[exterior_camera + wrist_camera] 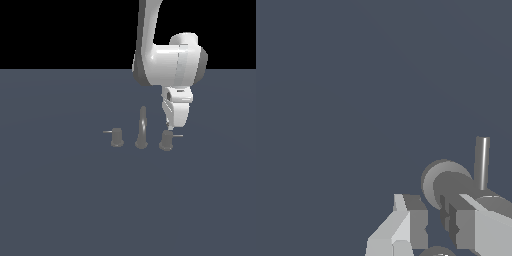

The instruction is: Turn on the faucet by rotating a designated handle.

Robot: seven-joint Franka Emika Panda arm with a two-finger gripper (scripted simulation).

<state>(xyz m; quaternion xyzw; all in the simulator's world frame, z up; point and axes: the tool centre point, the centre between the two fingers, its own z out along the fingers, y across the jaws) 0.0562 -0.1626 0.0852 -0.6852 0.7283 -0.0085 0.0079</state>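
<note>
The faucet is a small grey set on the floor, with a tall slim spout in the middle. The handle is the knob on the exterior view's right, and its thin rod points right. The twin knob, with a leftward rod, stands on the left. My gripper hangs just above and behind the handle, fingers pointing down. In the wrist view the handle and its rod lie just beyond the fingertips. The gripper shows a narrow gap between the fingers and holds nothing.
The flat dark blue-grey floor spreads around the faucet. The white arm comes down from above on the exterior view's right. The spout stands close to the gripper, on its left in the exterior view.
</note>
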